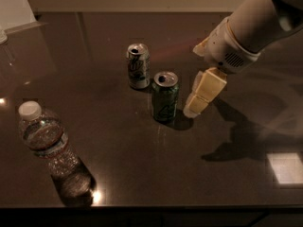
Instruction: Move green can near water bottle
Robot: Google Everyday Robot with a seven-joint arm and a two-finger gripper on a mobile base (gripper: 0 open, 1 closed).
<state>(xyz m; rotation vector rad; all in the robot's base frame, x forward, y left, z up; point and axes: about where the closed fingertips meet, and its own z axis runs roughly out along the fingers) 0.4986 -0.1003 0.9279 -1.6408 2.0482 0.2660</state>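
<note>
The green can stands upright near the middle of the dark table, dark green with a silver top. The water bottle stands at the front left, clear with a white cap. My gripper hangs just right of the green can, close to it but apart from it. It is open and holds nothing. Its lower cream finger points down-left toward the can's base.
A silver-white can with green lettering stands just behind and left of the green can. A pale object sits at the far left corner. The table's front edge runs along the bottom of the view.
</note>
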